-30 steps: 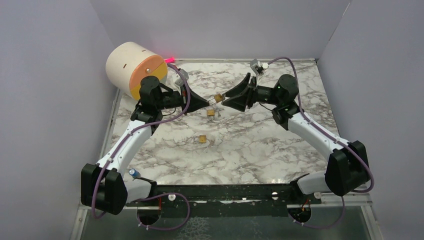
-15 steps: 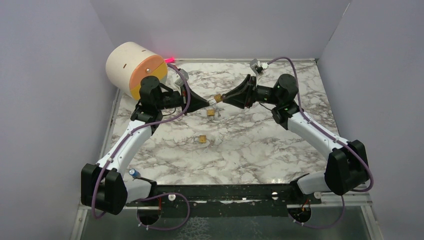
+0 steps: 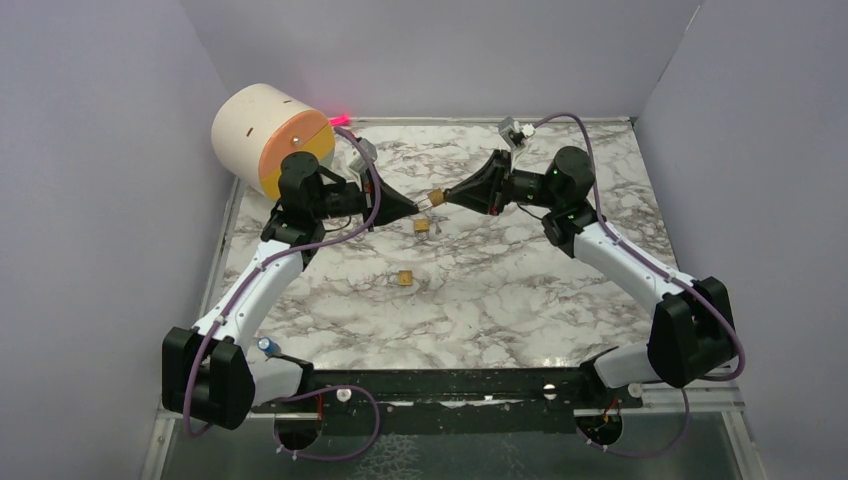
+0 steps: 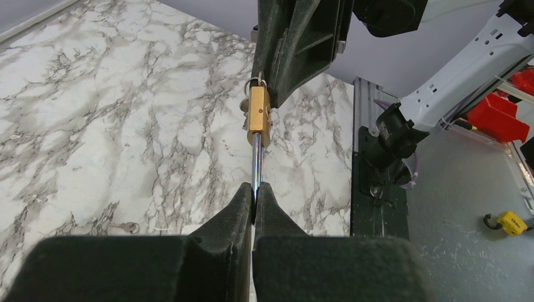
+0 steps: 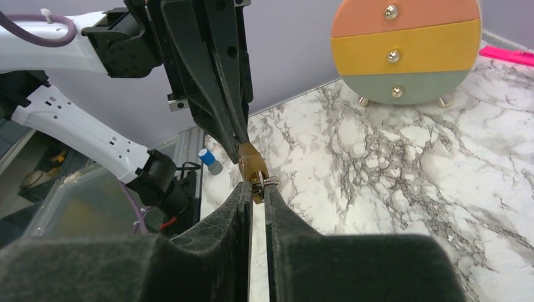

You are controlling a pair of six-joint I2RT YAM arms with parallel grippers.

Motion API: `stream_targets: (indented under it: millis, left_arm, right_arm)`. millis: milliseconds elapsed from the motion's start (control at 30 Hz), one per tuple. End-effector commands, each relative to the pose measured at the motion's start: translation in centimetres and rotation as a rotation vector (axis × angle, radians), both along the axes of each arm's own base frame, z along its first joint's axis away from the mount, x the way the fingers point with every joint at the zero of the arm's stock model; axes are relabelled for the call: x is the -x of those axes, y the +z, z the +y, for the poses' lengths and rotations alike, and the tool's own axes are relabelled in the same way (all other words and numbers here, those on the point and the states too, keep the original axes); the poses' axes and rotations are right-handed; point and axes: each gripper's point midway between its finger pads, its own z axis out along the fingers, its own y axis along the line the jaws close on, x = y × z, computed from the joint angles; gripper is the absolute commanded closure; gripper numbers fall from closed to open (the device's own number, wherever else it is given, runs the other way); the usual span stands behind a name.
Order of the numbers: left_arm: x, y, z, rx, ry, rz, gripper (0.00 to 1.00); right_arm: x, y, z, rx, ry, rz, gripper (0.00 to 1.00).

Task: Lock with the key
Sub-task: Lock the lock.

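Note:
A small brass padlock hangs in the air between my two grippers over the marble table. My left gripper is shut on the silver shackle, seen edge-on below the brass body. My right gripper is shut on the key end of the padlock, where a small key ring sticks out at its fingertips. The key's blade is hidden. In the top view the left gripper and right gripper meet tip to tip.
Two more small brass padlocks lie on the marble below the grippers. A loose key lies on the table. A cylinder with an orange, yellow and green face stands at the back left, with a pink object beside it.
My right gripper was wide open beside the padlock and has closed on its key end. The left gripper has held the padlock still.

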Motion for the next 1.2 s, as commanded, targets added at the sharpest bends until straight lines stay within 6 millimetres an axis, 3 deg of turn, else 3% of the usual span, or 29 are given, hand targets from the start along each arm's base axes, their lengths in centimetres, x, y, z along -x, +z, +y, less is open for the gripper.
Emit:
stream_targets:
  millis: [0, 133, 500, 967, 1167]
  left_arm:
    - [0.6, 0.8, 0.1, 0.009, -0.029, -0.043, 1.0]
    - [0.8, 0.7, 0.1, 0.005, -0.032, -0.043, 1.0]
    - [0.8, 0.7, 0.3, -0.004, -0.024, -0.055, 1.0]
    - [1.0, 1.1, 0.5, -0.007, -0.006, -0.082, 1.0]
    - [1.1, 1.2, 0.5, -0.01, -0.01, -0.092, 1.0]
  right_arm:
    - [0.0, 2.0, 0.3, -0.025, 0.007, -0.052, 0.89]
    - [0.1, 2.1, 0.2, -0.022, 0.001, -0.056, 0.99]
    - [0.6, 3.5, -1.0, -0.023, -0.039, -0.104, 0.99]
    - [-0.6, 4.8, -4.3, -0.063, -0.154, -0.107, 0.99]
    - [-2.5, 4.9, -6.5, -0.109, -0.313, -0.066, 0.99]
